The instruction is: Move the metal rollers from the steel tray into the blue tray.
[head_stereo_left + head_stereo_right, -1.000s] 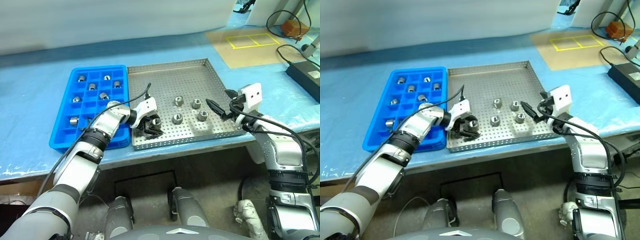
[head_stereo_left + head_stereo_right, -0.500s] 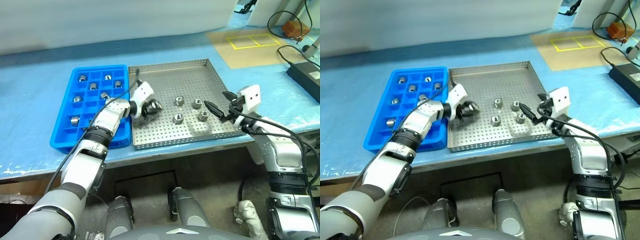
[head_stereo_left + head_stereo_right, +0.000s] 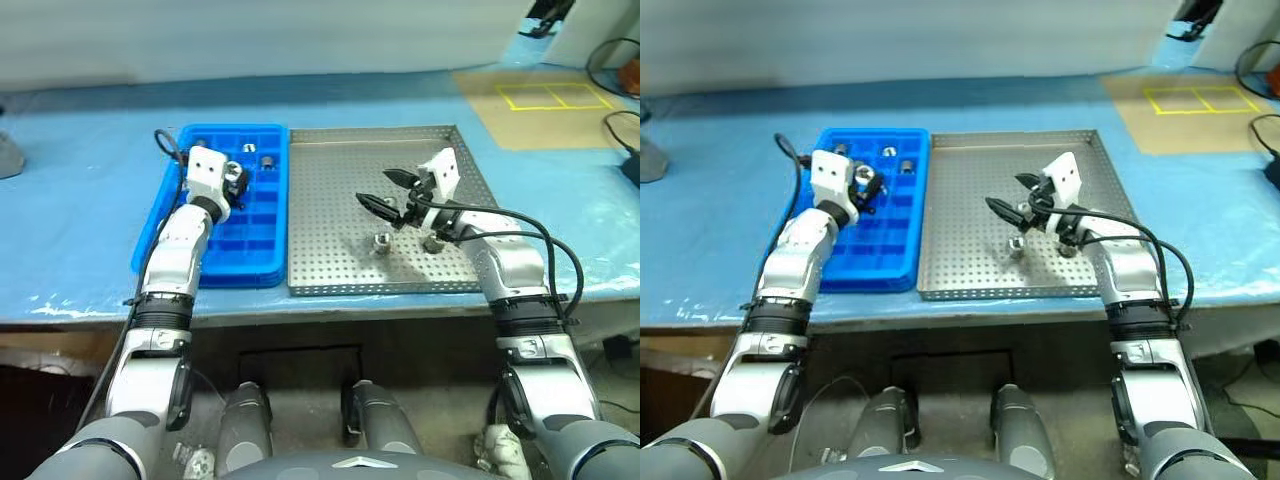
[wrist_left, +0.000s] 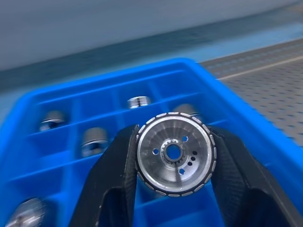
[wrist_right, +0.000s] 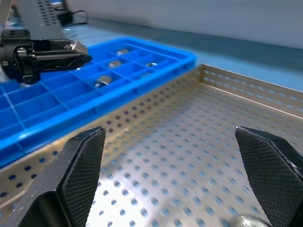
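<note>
My left gripper [image 3: 236, 181] is shut on a shiny metal roller [image 4: 174, 152] and hovers over the far part of the blue tray [image 3: 250, 252]. Several rollers lie in that tray's cells, among them one at the back [image 4: 138, 101] and another beside it [image 3: 268, 161]. The perforated steel tray [image 3: 330, 262] stands right of the blue one. My right gripper [image 3: 378, 188] hangs open above its middle, nothing between its fingers [image 5: 87, 161]. At least three rollers [image 3: 382, 241] [image 3: 433, 243] rest on the steel floor below and beside it.
Both trays sit on a blue-covered table near its front edge. A brown board with yellow taped squares [image 3: 545, 96] lies at the back right, with a black cable [image 3: 622, 120] beside it. A grey object [image 3: 8, 156] shows at the far left.
My left gripper shut on a roller in the steel tray, lifted it and carried it left over the blue tray. The right gripper, still open, moved left over the steel tray. The camera view shifted too.
</note>
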Tool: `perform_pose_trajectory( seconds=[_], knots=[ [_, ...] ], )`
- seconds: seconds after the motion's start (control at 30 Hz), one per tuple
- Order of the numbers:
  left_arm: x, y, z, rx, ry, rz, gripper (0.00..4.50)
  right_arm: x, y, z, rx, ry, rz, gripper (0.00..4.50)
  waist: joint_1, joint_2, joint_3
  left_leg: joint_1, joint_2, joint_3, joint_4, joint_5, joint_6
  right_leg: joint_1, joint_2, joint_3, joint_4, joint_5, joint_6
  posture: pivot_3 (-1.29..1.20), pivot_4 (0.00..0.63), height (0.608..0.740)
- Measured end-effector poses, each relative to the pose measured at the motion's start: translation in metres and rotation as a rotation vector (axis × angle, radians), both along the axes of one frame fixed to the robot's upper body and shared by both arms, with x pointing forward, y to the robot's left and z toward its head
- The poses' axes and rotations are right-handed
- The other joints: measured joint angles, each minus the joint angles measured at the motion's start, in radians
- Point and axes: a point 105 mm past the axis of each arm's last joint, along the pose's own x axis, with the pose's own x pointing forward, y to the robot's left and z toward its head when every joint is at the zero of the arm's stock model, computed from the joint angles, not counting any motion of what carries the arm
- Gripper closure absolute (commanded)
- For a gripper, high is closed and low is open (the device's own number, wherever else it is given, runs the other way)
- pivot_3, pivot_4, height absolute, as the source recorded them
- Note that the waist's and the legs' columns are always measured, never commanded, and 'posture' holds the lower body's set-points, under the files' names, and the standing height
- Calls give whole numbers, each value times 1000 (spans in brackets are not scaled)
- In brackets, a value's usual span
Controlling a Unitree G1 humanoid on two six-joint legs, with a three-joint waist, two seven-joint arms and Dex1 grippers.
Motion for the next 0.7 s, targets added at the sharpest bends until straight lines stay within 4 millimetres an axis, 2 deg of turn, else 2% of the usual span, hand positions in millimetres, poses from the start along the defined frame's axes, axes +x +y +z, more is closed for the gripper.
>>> perform_pose_trajectory(
  seconds=[0.1, 0.2, 0.33, 0.57, 0.7],
  knots=[
    [-10, 22, 0, -12, -3, 95, 2725, 0, 12, 0, 1, 1, 53, 0, 27, 0, 0, 0, 0, 0, 0, 0, 0, 0, -1, 0, 0, 0, 0, -44, 150, 740],
    [-18, 30, -12, -24, 46, 121, 2725, -1, 18, -1, 4, 4, 82, 0, 50, 0, 0, 0, 0, 0, 0, -2, -3, 0, -1, 0, 0, 0, 0, -25, 150, 740],
    [-24, 30, -22, -29, 81, 117, 2725, -3, 22, -2, 0, 7, 102, 0, 66, 0, 0, 0, 0, 0, 0, -1, -4, 0, -1, 0, 1, 0, 0, -21, 150, 740],
    [-24, 20, -16, -68, 66, 59, 2725, -4, 22, -3, -1, 11, 101, 0, 61, 0, 0, 2, -2, 0, -3, 0, -7, -1, 0, 1, 1, 0, 0, -55, 150, 740],
    [-15, 16, -9, -75, 59, 44, 2725, -7, 20, -6, -5, 16, 96, 0, 57, 0, 0, 2, -2, 0, -4, 0, -7, -1, 0, 1, 1, 0, 0, -83, 150, 740]
  ],
)
